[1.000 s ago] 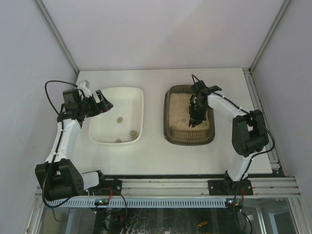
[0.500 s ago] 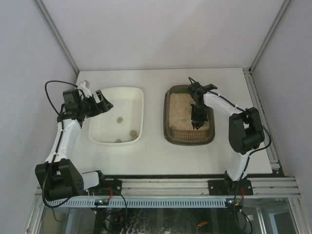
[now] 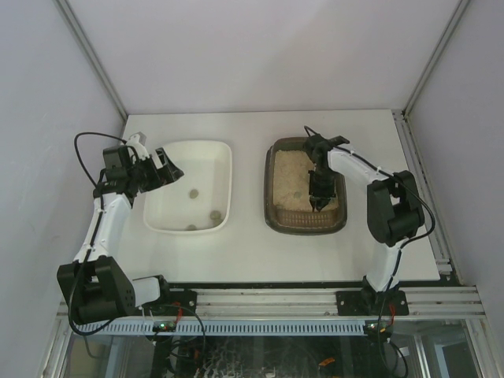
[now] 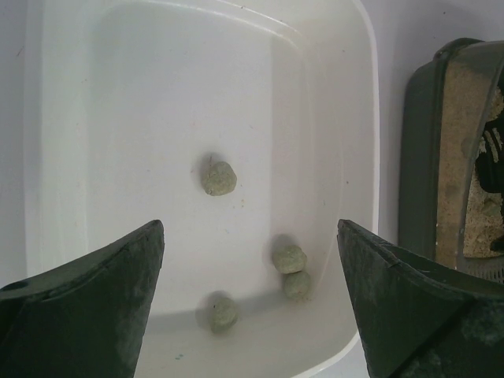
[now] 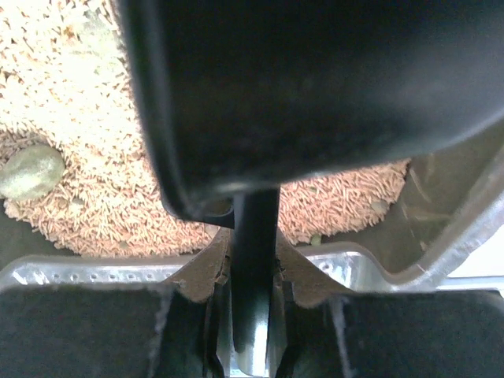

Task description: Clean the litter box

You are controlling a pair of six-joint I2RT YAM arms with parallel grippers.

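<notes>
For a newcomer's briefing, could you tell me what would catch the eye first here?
The right gripper holds a black scoop over the sand of the brown litter box, right of centre, a greenish clump lying nearby. To its left, the white tray holds four similar clumps, with the open left gripper at its left edge.

The top camera looked down from behind the near edge of my desk (image 3: 252, 256); my wrist cameras hung close over the white tray (image 4: 142, 102) and litter box (image 3: 307, 227) it also showed.

Brown litter box (image 3: 305, 224), beige sand, right of centre
</notes>
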